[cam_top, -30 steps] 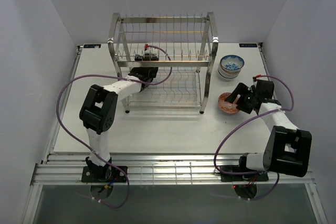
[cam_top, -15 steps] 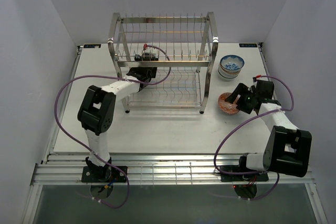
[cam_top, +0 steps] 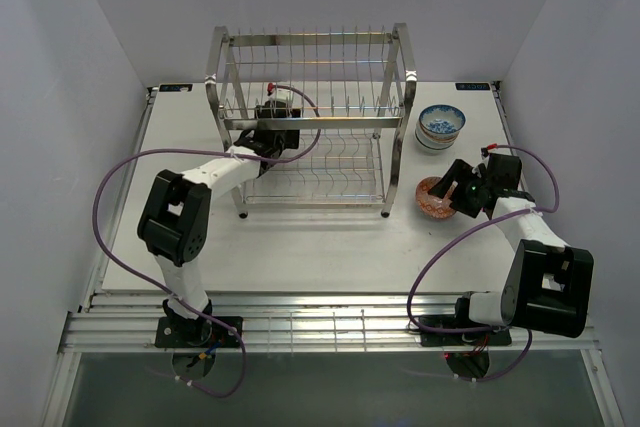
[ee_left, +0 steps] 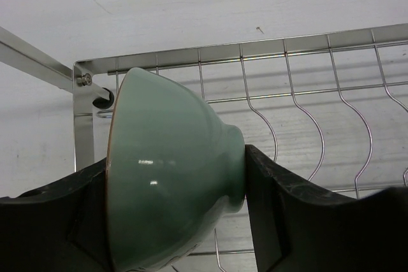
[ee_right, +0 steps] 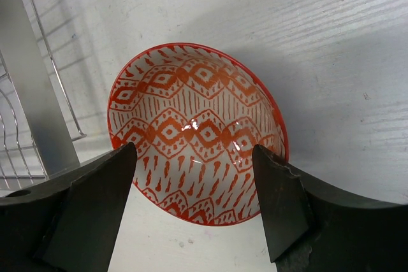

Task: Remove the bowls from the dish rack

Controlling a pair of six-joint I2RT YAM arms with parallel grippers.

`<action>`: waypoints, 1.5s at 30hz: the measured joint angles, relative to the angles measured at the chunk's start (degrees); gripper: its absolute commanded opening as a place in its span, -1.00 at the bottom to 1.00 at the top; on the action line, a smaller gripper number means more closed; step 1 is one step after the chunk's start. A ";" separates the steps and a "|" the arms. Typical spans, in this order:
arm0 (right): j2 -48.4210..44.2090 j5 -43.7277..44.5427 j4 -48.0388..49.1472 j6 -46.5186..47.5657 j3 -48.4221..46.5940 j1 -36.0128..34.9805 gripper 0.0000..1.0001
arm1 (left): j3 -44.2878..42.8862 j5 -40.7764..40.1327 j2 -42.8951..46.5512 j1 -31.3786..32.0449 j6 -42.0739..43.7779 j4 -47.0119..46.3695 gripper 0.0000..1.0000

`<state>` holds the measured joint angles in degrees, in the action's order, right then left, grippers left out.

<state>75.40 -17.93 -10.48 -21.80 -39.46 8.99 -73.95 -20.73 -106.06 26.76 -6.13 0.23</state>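
My left gripper (cam_top: 274,135) reaches into the lower tier of the steel wire dish rack (cam_top: 397,122). In the left wrist view the gripper (ee_left: 177,176) is shut on a mint-green bowl (ee_left: 166,164), tilted on its side, one finger at its rim and the other on its foot, above the rack's wire floor (ee_left: 287,46). My right gripper (cam_top: 455,187) is open just above a red-and-white patterned bowl (cam_top: 432,197) that sits upright on the table right of the rack. In the right wrist view the fingers hang over this bowl (ee_right: 197,119) without touching it.
A blue-and-white patterned bowl (cam_top: 441,125) sits on top of a stack of bowls behind the red one, beside the rack's right rear post. A rack post (ee_right: 32,93) is close on the left of the right gripper. White walls enclose the table (cam_top: 300,247).
My left gripper has risen slightly and turned in the rack's lower tier, with the elbow shifting to the left. The right arm and the red bowl have not moved.
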 measured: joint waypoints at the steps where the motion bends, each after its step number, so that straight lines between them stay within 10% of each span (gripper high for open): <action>1: 0.00 0.00 0.00 0.02 0.00 0.00 0.57 | 0.00 0.11 0.00 -0.02 -0.48 0.00 0.11; 28: -3.34 0.98 -0.07 0.22 -0.04 0.00 0.67 | 4.42 14.23 4.09 -0.42 -10.32 0.20 0.33; 35: -3.58 -0.09 -0.07 0.17 -0.07 0.00 0.64 | 7.17 15.56 6.75 -0.42 -11.47 -1.07 -0.51; 45: -4.09 -0.61 -0.11 0.15 -0.07 0.00 0.64 | 9.86 17.38 9.97 -0.74 -12.22 -2.21 -0.78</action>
<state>71.31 -18.55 -10.59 -21.65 -39.53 8.99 -64.10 -3.36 -96.09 26.02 -18.35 -1.98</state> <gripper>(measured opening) 0.820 0.196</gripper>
